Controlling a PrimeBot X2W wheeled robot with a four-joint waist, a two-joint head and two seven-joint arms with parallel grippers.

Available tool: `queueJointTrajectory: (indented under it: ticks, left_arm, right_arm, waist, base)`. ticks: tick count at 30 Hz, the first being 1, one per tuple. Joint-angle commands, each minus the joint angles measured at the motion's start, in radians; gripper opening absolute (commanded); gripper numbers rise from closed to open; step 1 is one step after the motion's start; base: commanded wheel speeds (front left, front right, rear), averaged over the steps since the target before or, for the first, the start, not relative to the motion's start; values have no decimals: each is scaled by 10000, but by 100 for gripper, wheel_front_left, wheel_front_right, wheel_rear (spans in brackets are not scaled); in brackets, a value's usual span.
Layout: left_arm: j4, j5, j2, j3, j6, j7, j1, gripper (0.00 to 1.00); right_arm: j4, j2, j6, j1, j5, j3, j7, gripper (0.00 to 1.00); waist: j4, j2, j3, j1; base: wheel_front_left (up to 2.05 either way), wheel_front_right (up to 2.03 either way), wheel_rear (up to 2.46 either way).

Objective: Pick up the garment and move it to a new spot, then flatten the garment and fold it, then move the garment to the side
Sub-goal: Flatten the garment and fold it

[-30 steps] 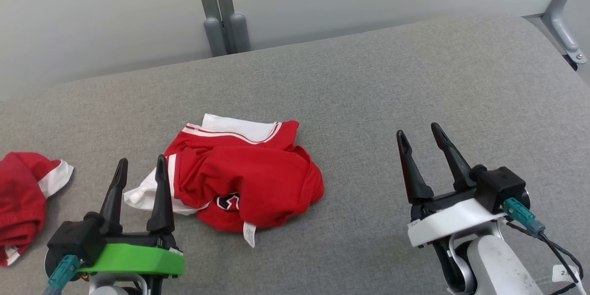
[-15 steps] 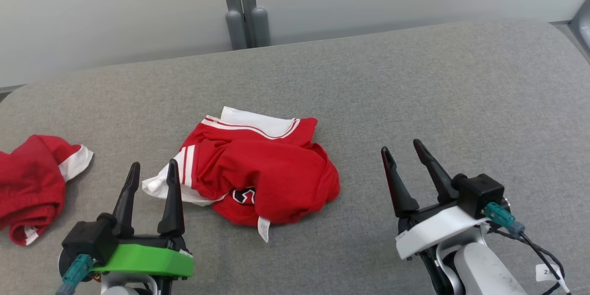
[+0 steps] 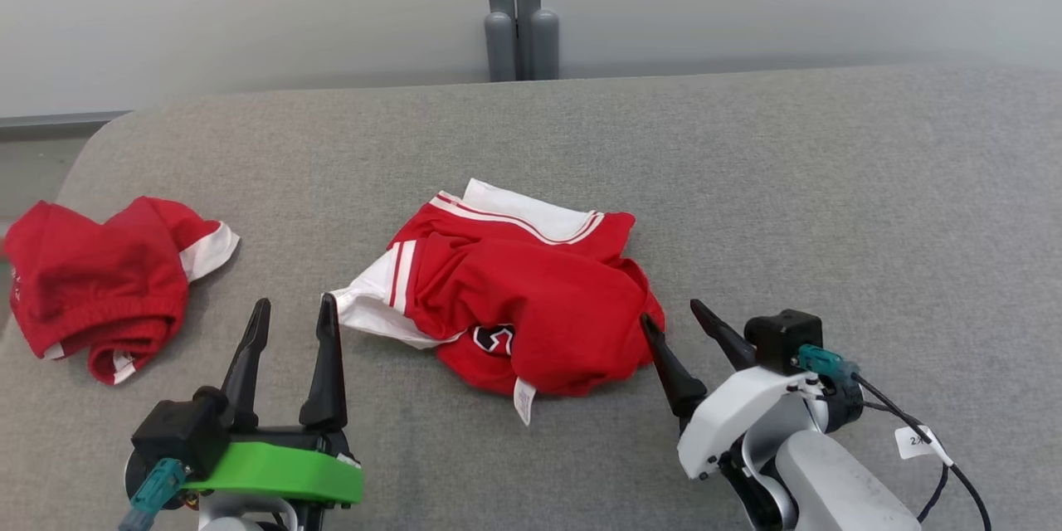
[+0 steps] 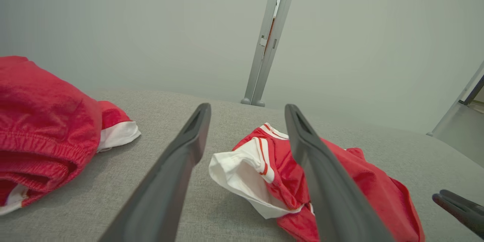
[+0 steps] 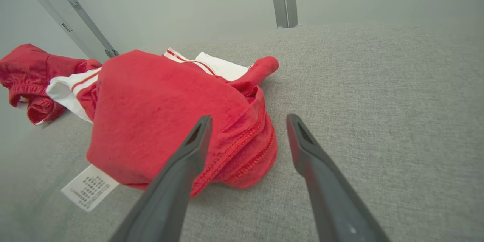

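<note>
The garment [image 3: 523,299], a crumpled red jersey with white striped trim and a white label [image 3: 523,401], lies mid-surface on the grey cushion [image 3: 830,182]. My left gripper [image 3: 292,311] is open, its fingertips just short of the garment's white left corner [image 4: 234,170]. My right gripper [image 3: 669,312] is open, with its left fingertip at the garment's red right edge. In the right wrist view that gripper [image 5: 249,118] has the red hem [image 5: 242,147] between and before its fingers. Nothing is held.
A second red garment with white trim [image 3: 99,282] lies bunched at the cushion's left end, near the edge. Grey metal posts [image 3: 518,17] stand behind the cushion against a pale wall. Bare grey cushion stretches to the right and back.
The head camera has panned left, shifting the whole picture right. My right gripper has come left and lower, up to the garment's right edge. The garment itself has not moved.
</note>
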Motion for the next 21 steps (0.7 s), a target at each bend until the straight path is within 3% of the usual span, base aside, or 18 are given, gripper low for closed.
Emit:
queueJointTrajectory:
  ticks: [1, 12, 18, 19, 21]
  left_arm:
    - [57, 77, -40, 0, -52, -5, -135, 100]
    - [315, 247, -243, 37, -228, -5, -277, 100]
    - [452, 326, -352, 77, -335, -5, -384, 100]
    - [466, 346, -357, 76, -343, -5, -394, 100]
    - [496, 399, -340, 84, -380, -5, -396, 100]
  right_arm:
    - [205, 19, 4, -223, 74, 37, -5, 100]
    - [2112, 111, 4, -743, 149, -730, 327, 100]
    - [2200, 121, 4, -600, 1213, -255, 592, 100]
    - [2218, 121, 4, -625, 1321, -172, 570, 86]
    - [2252, 121, 4, -728, 1513, -40, 404, 2]
  waist:
    - [255, -1, 96, 0]
    - [702, -1, 324, 0]
    - [775, -1, 398, 0]
    - [782, -1, 402, 0]
    - [799, -1, 411, 0]
  base:
    - [0, 0, 0]
    - [0, 0, 0]
    - [0, 0, 0]
    - [0, 0, 0]
    - [0, 0, 0]
